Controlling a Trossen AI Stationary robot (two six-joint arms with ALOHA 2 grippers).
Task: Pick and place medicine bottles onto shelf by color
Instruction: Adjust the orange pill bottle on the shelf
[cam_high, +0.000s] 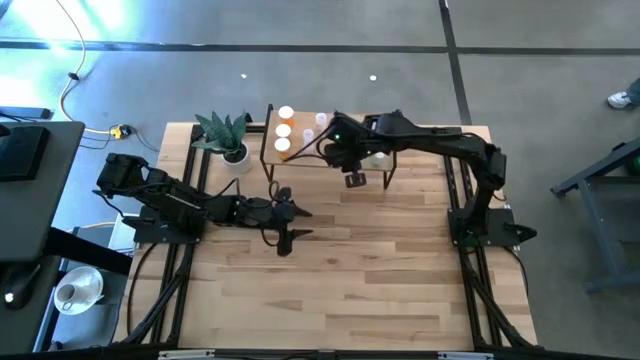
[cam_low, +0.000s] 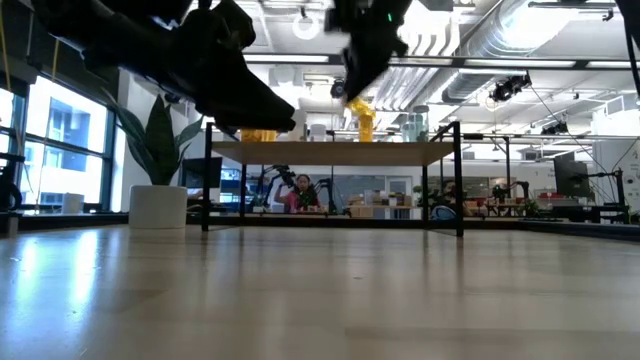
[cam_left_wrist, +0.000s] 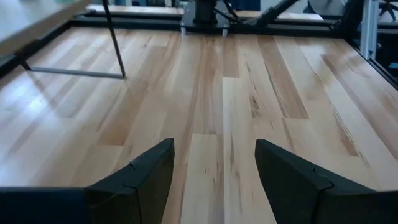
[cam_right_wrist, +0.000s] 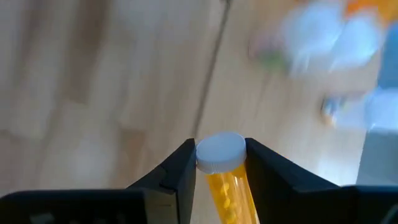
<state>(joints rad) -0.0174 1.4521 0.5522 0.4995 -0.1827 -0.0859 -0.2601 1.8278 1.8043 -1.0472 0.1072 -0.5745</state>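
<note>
One orange medicine bottle with a white cap sits between the fingers of our right gripper, which has closed on its sides. In the high view that gripper hangs at the front edge of the shelf. Three orange bottles stand in a row on the shelf's left end, with pale ones beside them. Left of the shelf stands a potted plant. Our left gripper waits in front of the shelf, above the tabletop, fingers parted and holding nothing.
</note>
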